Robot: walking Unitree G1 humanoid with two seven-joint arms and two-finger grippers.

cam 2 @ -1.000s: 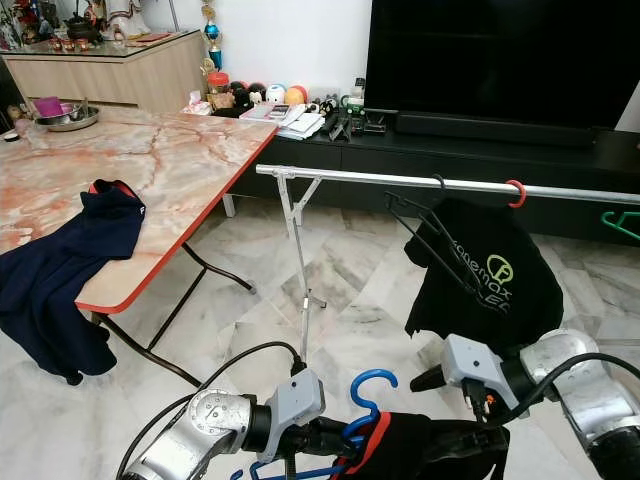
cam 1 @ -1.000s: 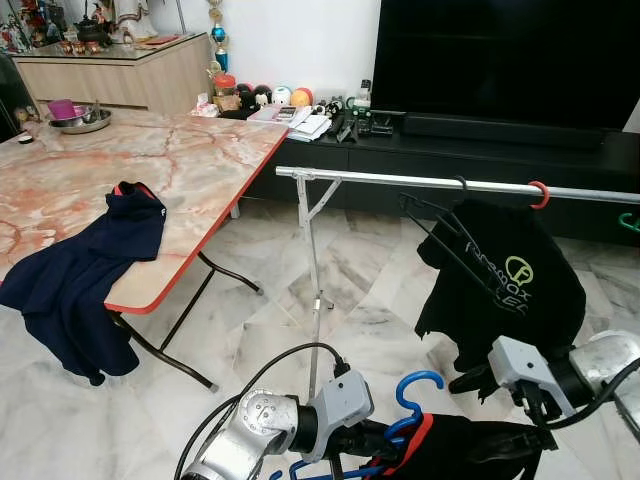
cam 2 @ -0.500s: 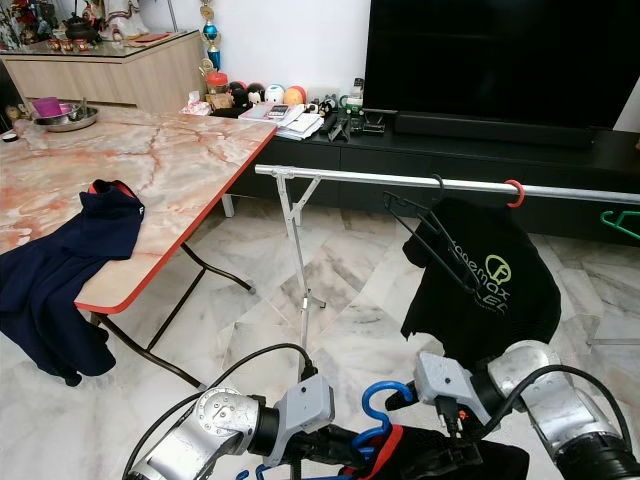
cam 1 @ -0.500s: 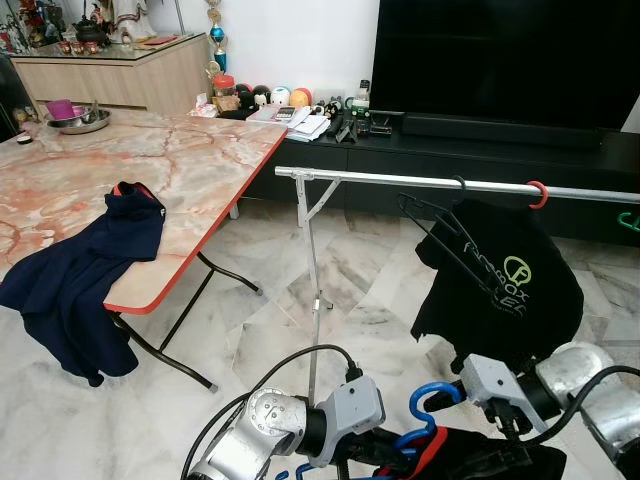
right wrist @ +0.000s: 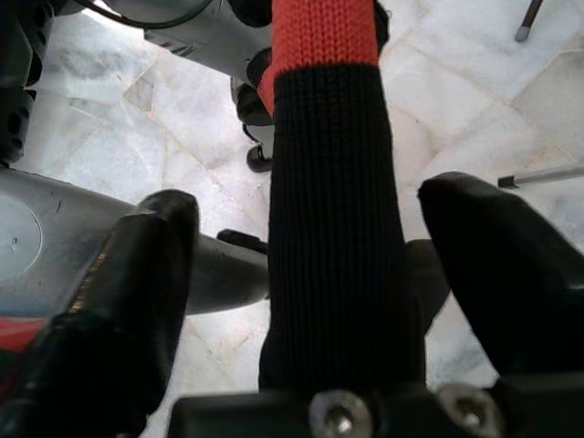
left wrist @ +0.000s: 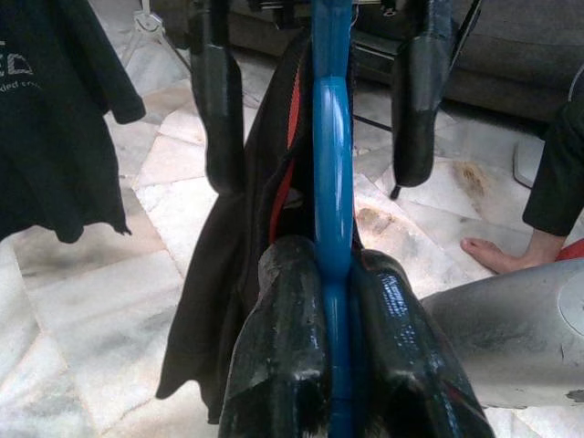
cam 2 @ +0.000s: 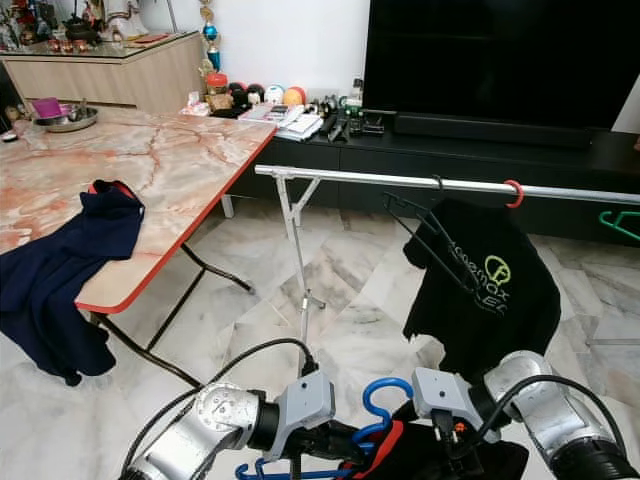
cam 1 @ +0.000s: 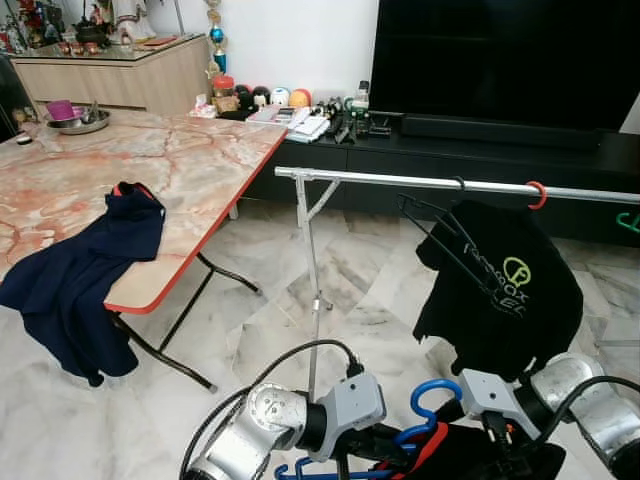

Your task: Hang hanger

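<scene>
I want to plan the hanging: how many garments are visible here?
3: navy garment draped over the table edge, black T-shirt hanging on the rail, black-and-red garment on the blue hanger.

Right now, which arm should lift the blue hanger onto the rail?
Left. The left hand is shut on the blue hanger, below the rail. The right hand merely straddles the garment's collar, fingers open.

silver arms [cam 1: 262,425] | black cables [cam 1: 268,368] | black tool fingers [left wrist: 281,356]
</scene>
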